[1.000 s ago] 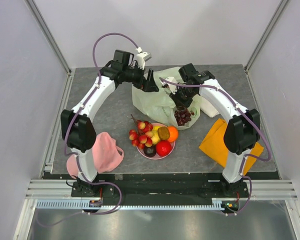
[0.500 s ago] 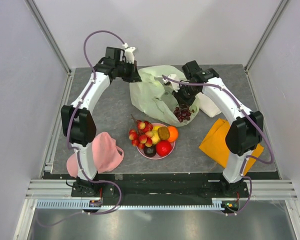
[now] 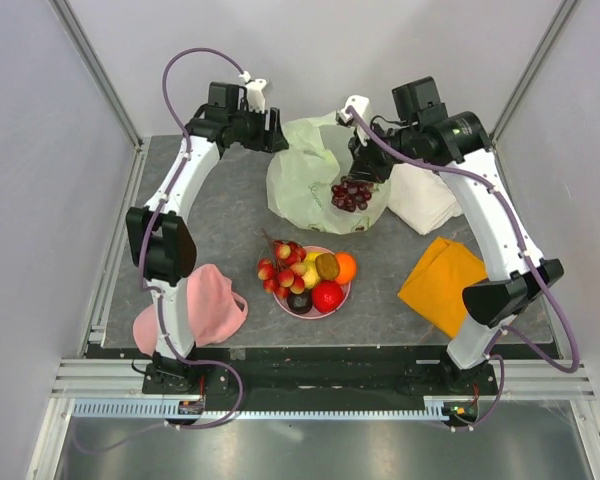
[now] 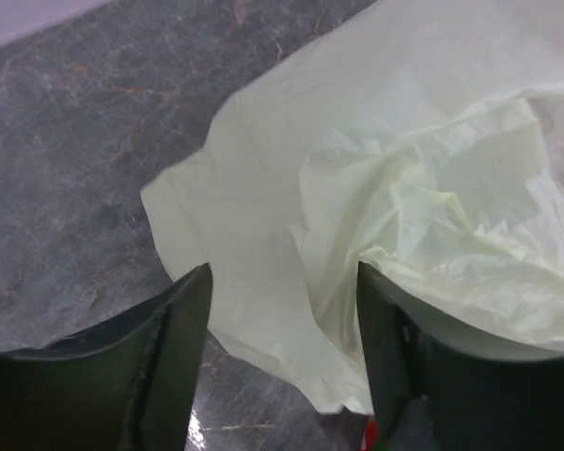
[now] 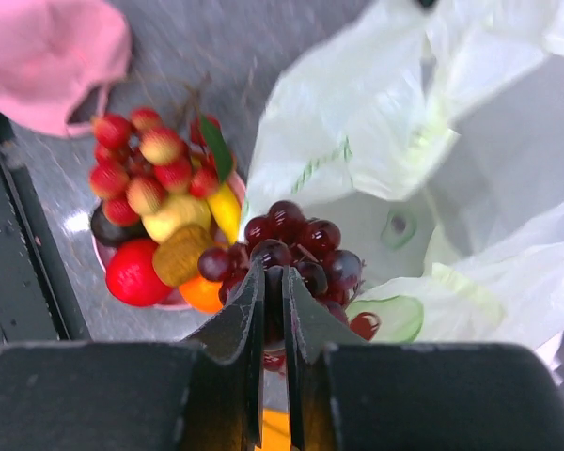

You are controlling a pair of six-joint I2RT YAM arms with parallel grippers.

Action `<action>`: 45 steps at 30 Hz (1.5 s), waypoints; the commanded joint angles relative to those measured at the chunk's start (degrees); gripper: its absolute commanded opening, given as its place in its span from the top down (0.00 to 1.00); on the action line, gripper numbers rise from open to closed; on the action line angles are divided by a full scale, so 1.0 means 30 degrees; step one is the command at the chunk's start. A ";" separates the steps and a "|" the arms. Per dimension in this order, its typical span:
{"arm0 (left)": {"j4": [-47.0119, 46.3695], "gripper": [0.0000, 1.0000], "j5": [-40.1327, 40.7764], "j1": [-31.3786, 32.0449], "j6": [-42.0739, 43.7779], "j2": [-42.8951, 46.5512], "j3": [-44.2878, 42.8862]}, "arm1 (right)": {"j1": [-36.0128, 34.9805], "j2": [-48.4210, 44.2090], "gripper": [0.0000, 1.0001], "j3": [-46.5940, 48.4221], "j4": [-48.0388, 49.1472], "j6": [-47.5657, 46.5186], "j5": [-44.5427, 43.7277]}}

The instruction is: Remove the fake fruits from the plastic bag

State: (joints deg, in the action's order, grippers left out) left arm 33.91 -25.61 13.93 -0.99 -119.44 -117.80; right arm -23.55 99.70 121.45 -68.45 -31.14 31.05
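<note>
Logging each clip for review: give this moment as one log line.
right gripper: shut on grape bunch, held over plastic bag | left gripper: open at bag edge

The pale yellow-green, crinkled plastic bag (image 3: 305,180) lies puffed up at the back of the tabletop (image 3: 220,230), the dark purple grape bunch (image 3: 352,194) hanging raised at its right side, while the orange (image 3: 346,267), red apple (image 3: 327,296), dark plum (image 3: 299,300) and berry cluster (image 3: 283,268) sit heaped together just in front of it.

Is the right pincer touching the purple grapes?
Touching. The right wrist view shows the right pincer pinched shut on the grapes.
</note>
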 commanded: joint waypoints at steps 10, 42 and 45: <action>-0.0114 0.23 -0.0577 -0.0572 0.0302 0.4301 0.0153 | -0.0997 -0.3058 0.93 -0.0580 0.4620 0.4073 0.3560; 0.0298 0.24 0.1739 -0.0807 0.2499 1.0955 0.5896 | -0.4543 -0.5021 0.93 -0.8548 0.5647 0.6599 0.5764; 0.0240 0.25 0.1738 -0.0807 0.2500 1.0984 0.6102 | -0.4572 -0.4874 0.93 -0.8667 0.5794 0.6774 0.5764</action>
State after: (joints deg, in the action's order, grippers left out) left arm 35.88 -20.03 11.86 4.43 -88.40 -100.25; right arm -37.19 86.32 95.35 -54.41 -12.64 45.50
